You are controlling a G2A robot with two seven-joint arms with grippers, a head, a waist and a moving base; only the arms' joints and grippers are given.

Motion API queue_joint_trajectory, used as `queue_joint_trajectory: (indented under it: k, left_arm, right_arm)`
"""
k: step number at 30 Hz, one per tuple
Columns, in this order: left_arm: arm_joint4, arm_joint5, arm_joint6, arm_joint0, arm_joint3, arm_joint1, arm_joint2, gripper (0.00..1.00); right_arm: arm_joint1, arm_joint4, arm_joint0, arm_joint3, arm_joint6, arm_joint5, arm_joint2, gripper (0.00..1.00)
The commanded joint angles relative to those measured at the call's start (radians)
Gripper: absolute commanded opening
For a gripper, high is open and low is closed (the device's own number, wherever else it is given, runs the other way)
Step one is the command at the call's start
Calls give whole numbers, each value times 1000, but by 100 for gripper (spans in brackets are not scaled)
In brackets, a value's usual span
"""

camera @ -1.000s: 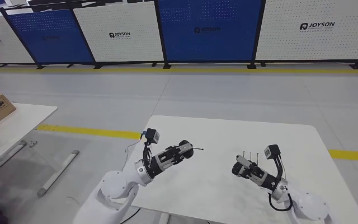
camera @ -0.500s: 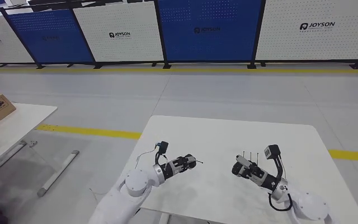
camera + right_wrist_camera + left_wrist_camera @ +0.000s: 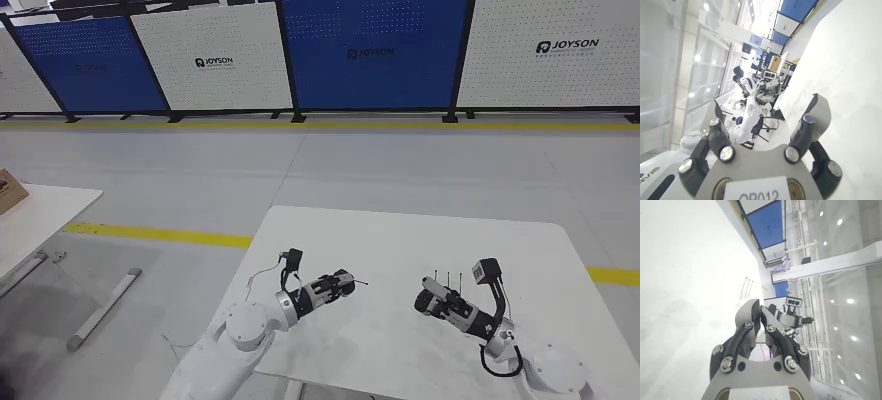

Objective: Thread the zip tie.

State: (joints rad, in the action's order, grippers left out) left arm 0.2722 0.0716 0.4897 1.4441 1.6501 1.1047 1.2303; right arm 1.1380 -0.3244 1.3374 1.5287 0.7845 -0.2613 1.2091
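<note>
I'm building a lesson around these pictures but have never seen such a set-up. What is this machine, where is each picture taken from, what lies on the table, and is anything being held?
It is a two-armed robot at a white table. One picture looks down from a camera above its arms; the other two come from cameras on its wrists, each looking along its own gripper. The left gripper is shut on a thin zip tie that sticks out ahead of it. The right gripper is open and holds nothing. Three spare zip ties lie on the table just beyond it.
</note>
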Motion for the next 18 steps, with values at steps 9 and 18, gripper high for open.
queue_joint_trajectory:
  k: [9, 18]
  left_arm:
    - [88, 154, -26, 154, 287, -18, 168, 0]
    - [35, 119, 3, 242, 357, -27, 204, 0]
  right_arm:
    - [0, 0, 0, 0, 0, 0, 0, 100]
    - [0, 0, 0, 0, 0, 0, 0, 100]
